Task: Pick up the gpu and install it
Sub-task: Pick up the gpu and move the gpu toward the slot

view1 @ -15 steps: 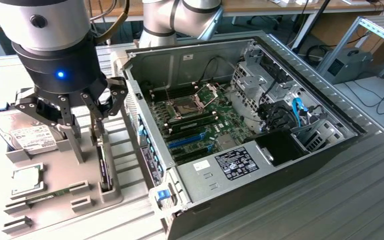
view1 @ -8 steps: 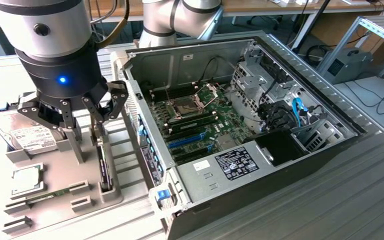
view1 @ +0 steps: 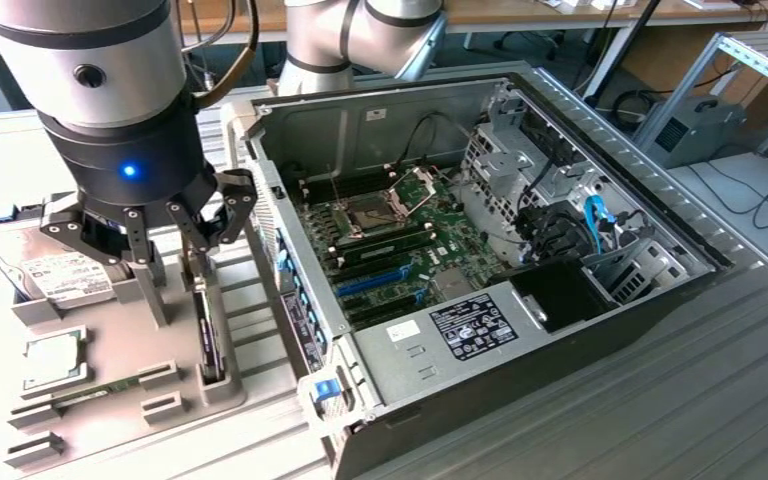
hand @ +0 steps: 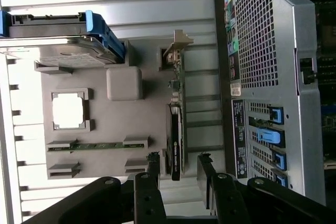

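Observation:
The gpu (view1: 211, 335) stands on its long edge in a slot of the grey parts holder (view1: 117, 330), just outside the open computer case (view1: 491, 250). In the wrist view the gpu (hand: 175, 129) shows as a thin dark card, with its silvery bracket (hand: 177, 43) at the far end. My gripper (view1: 177, 285) hangs directly over the holder, open. Its two black fingertips (hand: 154, 163) straddle the near end of the card without touching it, and nothing is held.
On the holder (hand: 105, 124) also sit a silver hard drive (hand: 58, 51), a square processor chip (hand: 68, 109) and a narrow green memory stick (hand: 89, 145). The case's perforated rear wall (hand: 262, 51) rises close beside the card. Blue expansion slots (view1: 384, 285) lie on the motherboard inside.

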`<state>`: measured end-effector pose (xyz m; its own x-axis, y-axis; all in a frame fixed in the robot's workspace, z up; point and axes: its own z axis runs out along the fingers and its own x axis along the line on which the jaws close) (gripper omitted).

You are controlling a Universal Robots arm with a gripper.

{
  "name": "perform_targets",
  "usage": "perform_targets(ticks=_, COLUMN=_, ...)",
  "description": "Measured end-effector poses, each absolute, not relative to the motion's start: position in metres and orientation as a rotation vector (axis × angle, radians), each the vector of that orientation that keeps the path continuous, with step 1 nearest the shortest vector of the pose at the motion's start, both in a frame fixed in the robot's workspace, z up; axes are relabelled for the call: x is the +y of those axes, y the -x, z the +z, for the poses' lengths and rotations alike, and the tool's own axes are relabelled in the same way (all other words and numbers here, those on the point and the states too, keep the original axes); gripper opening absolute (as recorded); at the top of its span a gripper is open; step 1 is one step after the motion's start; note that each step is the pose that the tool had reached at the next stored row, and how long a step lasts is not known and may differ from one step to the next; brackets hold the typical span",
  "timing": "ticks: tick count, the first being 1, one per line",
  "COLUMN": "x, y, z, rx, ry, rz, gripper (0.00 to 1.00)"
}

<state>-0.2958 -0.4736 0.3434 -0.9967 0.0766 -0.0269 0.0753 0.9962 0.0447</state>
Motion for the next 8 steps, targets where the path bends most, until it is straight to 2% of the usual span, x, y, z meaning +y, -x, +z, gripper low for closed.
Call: perform_targets(ticks=8, x=-0.4737, y=0.2957, z=0.336, rx=3.11, ry=-0.118, rz=0.068, gripper=0.42)
